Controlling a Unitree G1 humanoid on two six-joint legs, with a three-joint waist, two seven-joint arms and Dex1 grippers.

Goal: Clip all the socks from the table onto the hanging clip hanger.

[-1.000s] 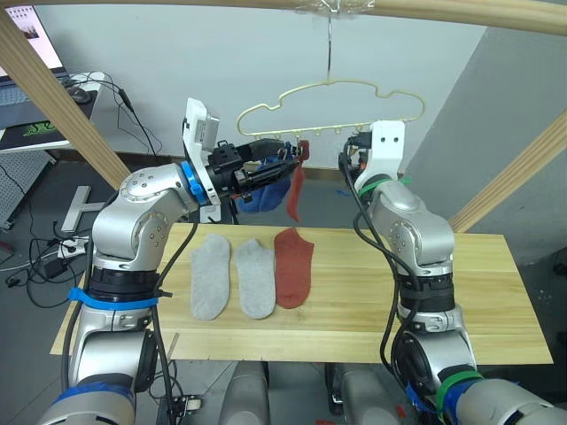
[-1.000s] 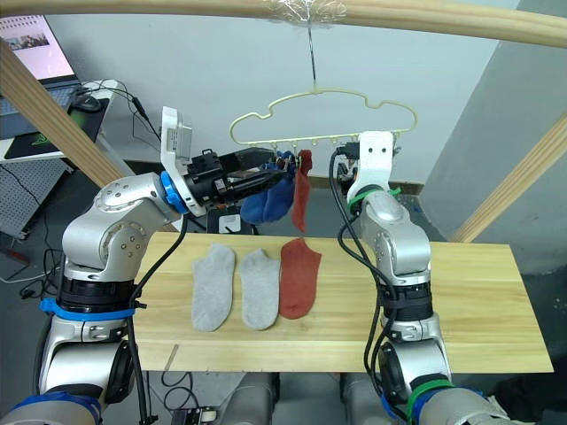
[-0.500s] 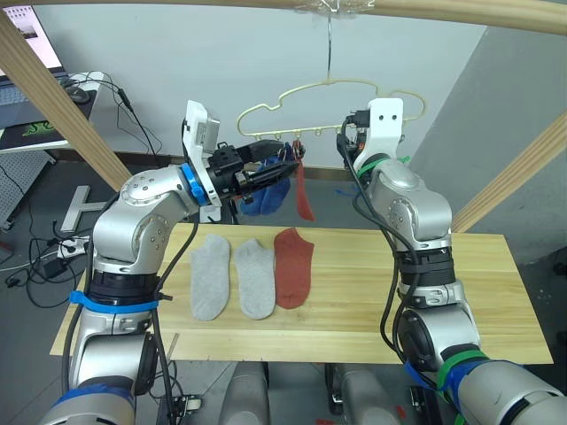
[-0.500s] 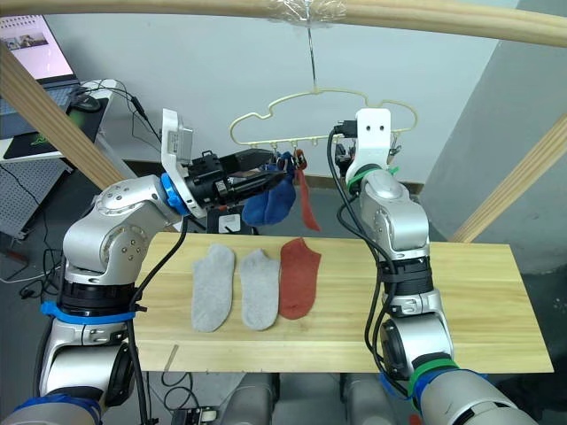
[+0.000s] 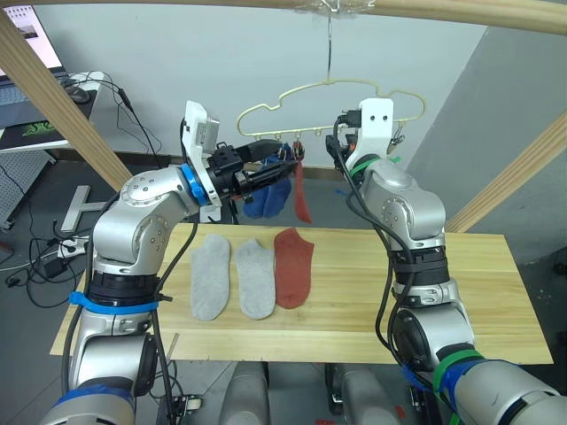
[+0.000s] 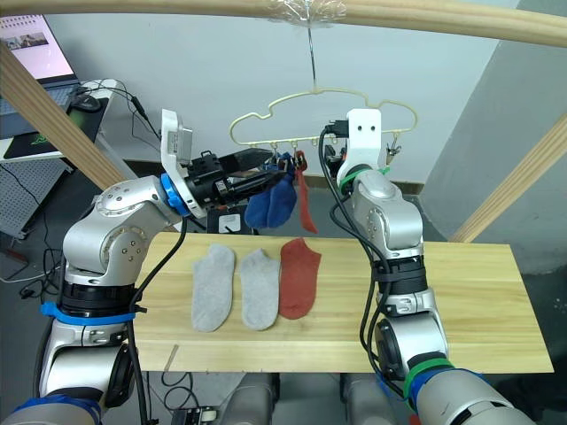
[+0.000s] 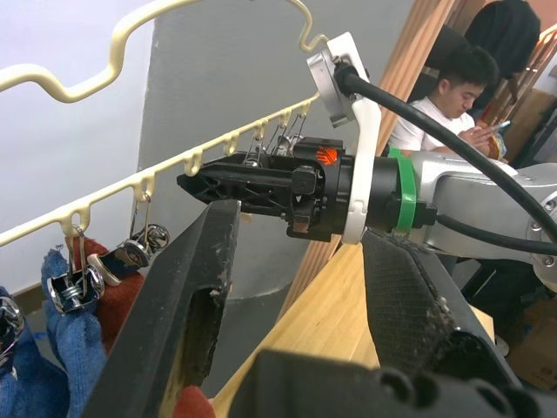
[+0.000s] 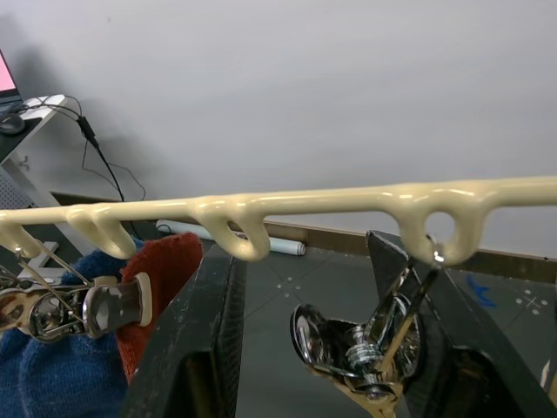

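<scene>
Left gripper (image 7: 296,287) fingers apart, up by hanger (image 5: 330,87), tips near hung red sock (image 5: 301,193) and blue sock (image 5: 271,198); right gripper (image 8: 322,340) fingers apart, either side of metal clip (image 8: 370,344) under hanger bar; below grippers on table (image 5: 478,292): two grey socks (image 5: 232,276), one red sock (image 5: 293,266) side by side.

You are working in a robotics lab: a laptop (image 5: 19,37) is glowing on a side desk (image 5: 53,119) trailing loose cables (image 5: 133,119), a bare wooden pole frame (image 5: 53,93) is standing over the table (image 5: 496,292), and a person (image 7: 452,96) is sitting nearby looking at a phone (image 7: 502,127).
</scene>
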